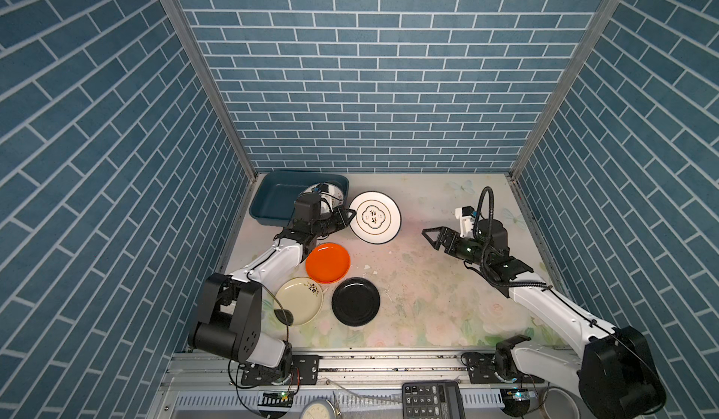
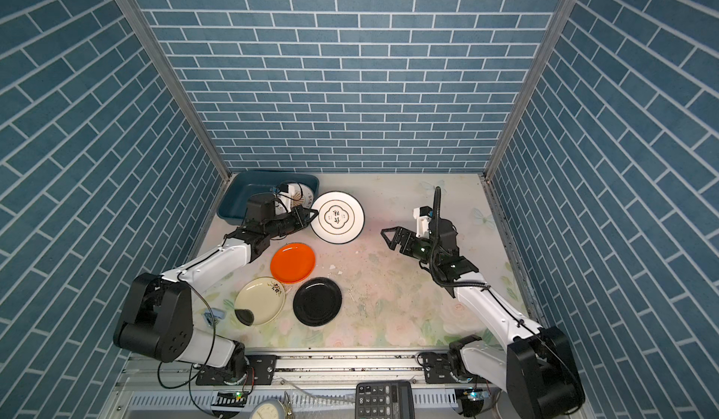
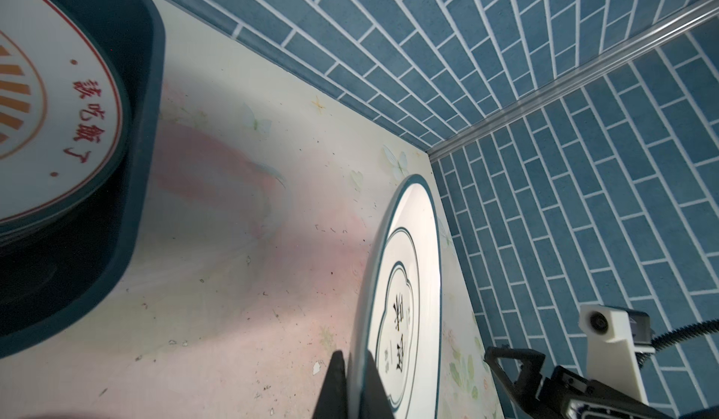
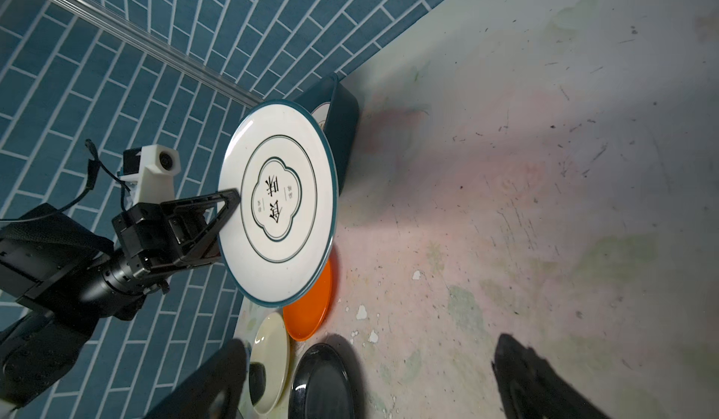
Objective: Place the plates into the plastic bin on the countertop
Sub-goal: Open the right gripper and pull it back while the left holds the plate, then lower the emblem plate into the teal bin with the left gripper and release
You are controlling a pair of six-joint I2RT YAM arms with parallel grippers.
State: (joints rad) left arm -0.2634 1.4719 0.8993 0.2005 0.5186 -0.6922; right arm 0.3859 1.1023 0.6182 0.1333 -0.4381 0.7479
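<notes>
1. The left end effector (image 1: 347, 214) is clenched on the near-left rim of the lettered plate (image 1: 375, 216), a white one with a teal edge. It looks lifted off the counter (image 1: 428, 300) and clearly tilted, face toward the right arm
2. The plastic bin (image 1: 272, 199) sits in the far left corner of the counter. It lies directly to the left of the held plate, whose rim is just beside the bin's right wall in both top views
3. The plate is round, so no long axis matters. I judge the move to be a short carry leftward over that wall
4. A sunburst plate (image 3: 58, 106) already tops a stack at the right end of the bin, so the drop must clear it or land on it
5. The left arm is plainly nearer. The right end effector (image 1: 429, 236) is released, empty and well apart toward the right edge
6. The orange plate (image 1: 327, 262), the cream plate (image 1: 298, 300) and the black plate (image 1: 355, 301) wait nearer the front edge, out of the path
</notes>
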